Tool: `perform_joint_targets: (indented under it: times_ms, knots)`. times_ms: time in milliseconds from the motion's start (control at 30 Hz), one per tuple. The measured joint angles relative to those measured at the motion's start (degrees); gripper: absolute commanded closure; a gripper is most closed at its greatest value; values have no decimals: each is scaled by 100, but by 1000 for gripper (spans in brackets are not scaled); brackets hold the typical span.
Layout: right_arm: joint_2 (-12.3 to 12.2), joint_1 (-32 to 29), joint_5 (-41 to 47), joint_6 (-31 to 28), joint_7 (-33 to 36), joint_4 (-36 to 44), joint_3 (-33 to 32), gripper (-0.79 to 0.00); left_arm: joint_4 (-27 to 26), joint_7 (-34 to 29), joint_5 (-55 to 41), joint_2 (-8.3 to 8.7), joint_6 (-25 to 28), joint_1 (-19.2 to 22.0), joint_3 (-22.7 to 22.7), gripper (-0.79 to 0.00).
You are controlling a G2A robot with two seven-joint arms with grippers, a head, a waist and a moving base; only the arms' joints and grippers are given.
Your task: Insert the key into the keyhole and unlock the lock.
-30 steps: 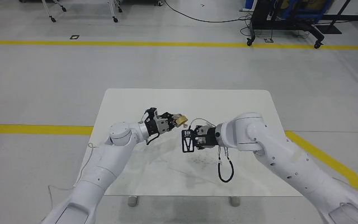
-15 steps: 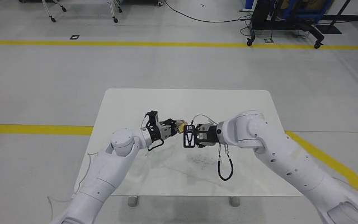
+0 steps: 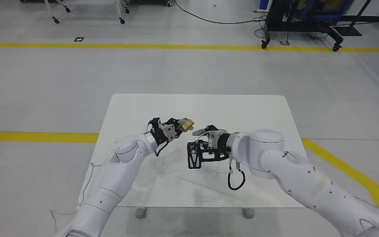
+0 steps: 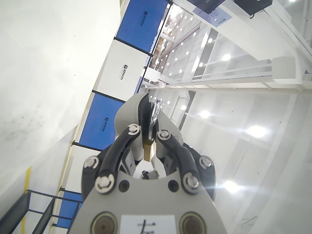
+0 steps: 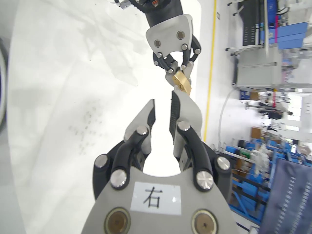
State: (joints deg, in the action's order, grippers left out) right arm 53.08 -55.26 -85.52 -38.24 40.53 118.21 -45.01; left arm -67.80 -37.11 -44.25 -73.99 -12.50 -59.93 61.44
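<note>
Above the table [image 3: 249, 112], left claw [image 3: 182, 125] clamps the brass lock [image 5: 182, 82]; right claw [image 5: 163, 98], partly open and empty, hangs beside.

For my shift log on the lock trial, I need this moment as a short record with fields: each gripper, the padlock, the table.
left gripper: shut on the brass padlock with a silver shackle
right gripper: open, nothing between its fingers, facing the left gripper
padlock: held above the table, brass body pointing towards the right gripper, just beyond its fingertips
white table: beneath both arms, with faint dark speckles on its surface
</note>
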Motion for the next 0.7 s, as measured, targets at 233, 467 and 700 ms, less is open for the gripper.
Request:
perform_joint_targets:
  times_ms: [233,467,700]
  knots:
    - [13,-319,-835,298,-257,-49,95,-351,92,-325,-18,-29,-173,77,-126,0]
    - [127,-350,-944,724,-368,-292,151,-237,435,-861,-309,-61,-517,278,-168,0]
    - [184,-394,-694,800,-545,-432,10,-179,559,-959,-295,-79,-487,349,-202,0]
